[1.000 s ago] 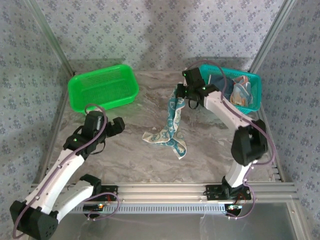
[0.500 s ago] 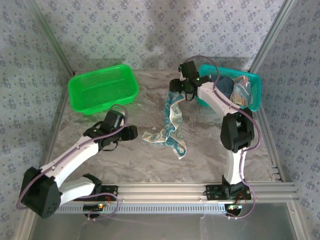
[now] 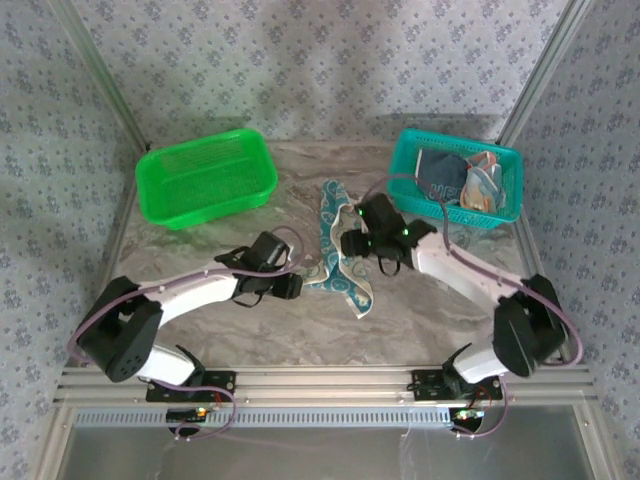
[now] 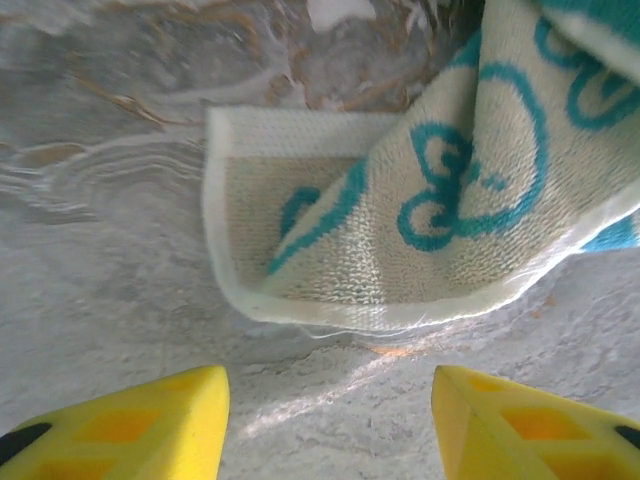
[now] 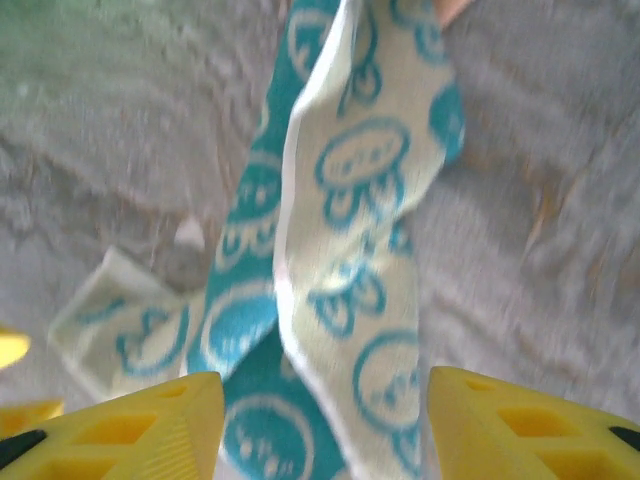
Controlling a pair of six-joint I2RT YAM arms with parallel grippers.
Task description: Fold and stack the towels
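Early stage. The teal square towel with white cartoon figures [image 3: 345, 285] lies twisted, unfolded, at the centre of the worktop [image 3: 420, 320]. The left pincer [image 4: 328, 400] hovers part open just short of a turned-over corner; the right pincer [image 5: 326, 395] — equally wide, gripping nothing — hangs above the towel's middle. Further towels [image 3: 450, 180] sit heaped in the teal plastic mesh basket [image 3: 401, 165] at the far right corner — nothing folded or stacked yet.
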